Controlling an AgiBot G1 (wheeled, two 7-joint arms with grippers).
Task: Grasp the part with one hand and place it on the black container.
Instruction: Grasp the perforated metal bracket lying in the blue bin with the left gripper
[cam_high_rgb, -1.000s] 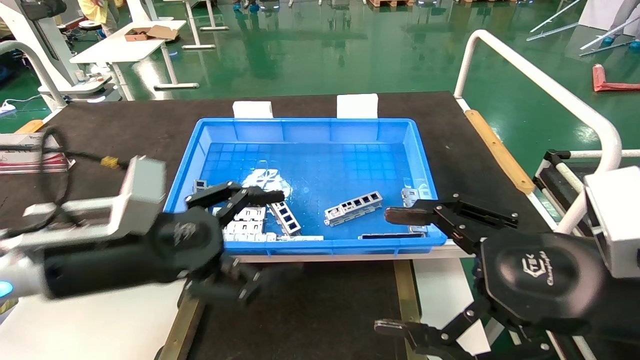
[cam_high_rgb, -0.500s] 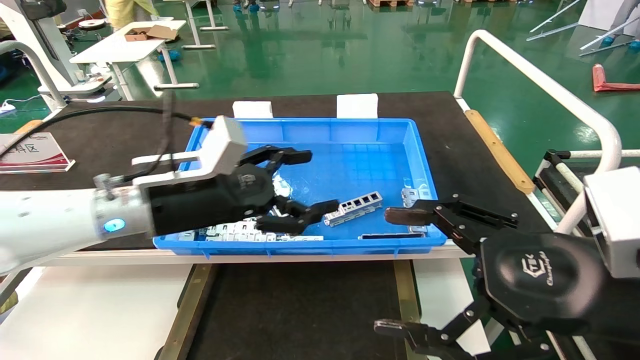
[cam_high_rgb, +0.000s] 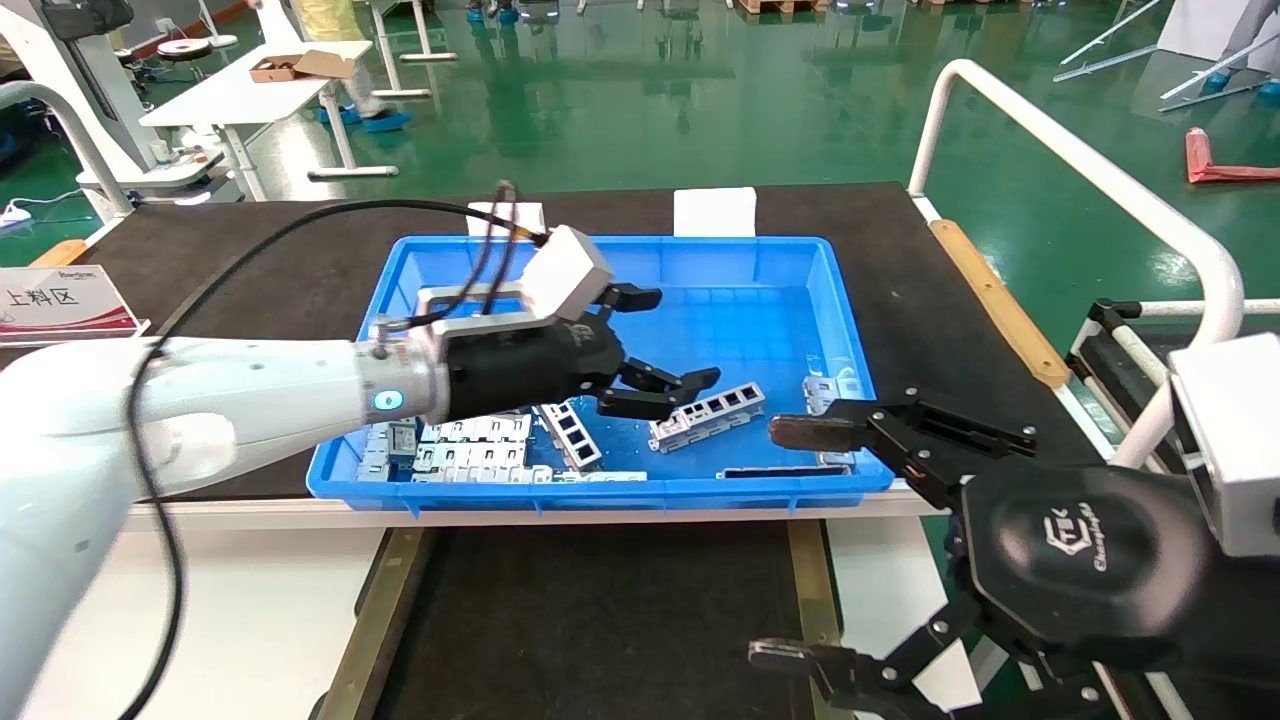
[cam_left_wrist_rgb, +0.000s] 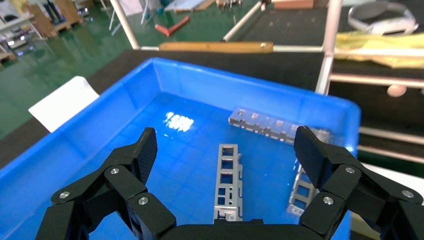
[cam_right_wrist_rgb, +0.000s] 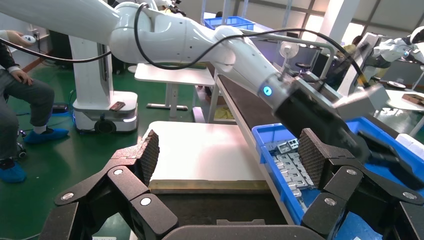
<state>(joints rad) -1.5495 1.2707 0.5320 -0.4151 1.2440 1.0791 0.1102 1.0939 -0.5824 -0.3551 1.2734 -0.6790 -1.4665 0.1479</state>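
Right tool (cam_high_rgb: 790, 540) is parked nearest the camera at the lower right of the head view, jaws spread wide and gripping nothing; its upper finger (cam_high_rgb: 812, 432) hangs over the near right corner of the blue bin (cam_high_rgb: 620, 491). Black container (cam_high_rgb: 600, 620) lies flat at the near edge of the surface, directly in front of the bin, with a brass-coloured rail (cam_high_rgb: 365, 620) along its left side and nothing visible resting on it. Beyond it, the bin sits on the black table mat (cam_high_rgb: 250, 260). Inside the bin, a cluster of grey plates (cam_high_rgb: 470, 445) lies at the near left corner, and a second ladder-like bracket (cam_high_rgb: 572, 436) lies just right of them. Left tool (cam_high_rgb: 665, 345) reaches into the bin from the left, jaws wide open and empty, positioned above the bin floor. The part (cam_high_rgb: 708, 415) lies on the bin floor right of centre, at a slant; the lower left finger (cam_high_rgb: 660, 392) hangs above its left end, contact not apparent. In the left wrist view the part (cam_left_wrist_rgb: 227, 180) lies lengthwise between the two open fingers (cam_left_wrist_rgb: 142, 150). Two white blocks (cam_high_rgb: 713, 211) stand against the bin's far wall.
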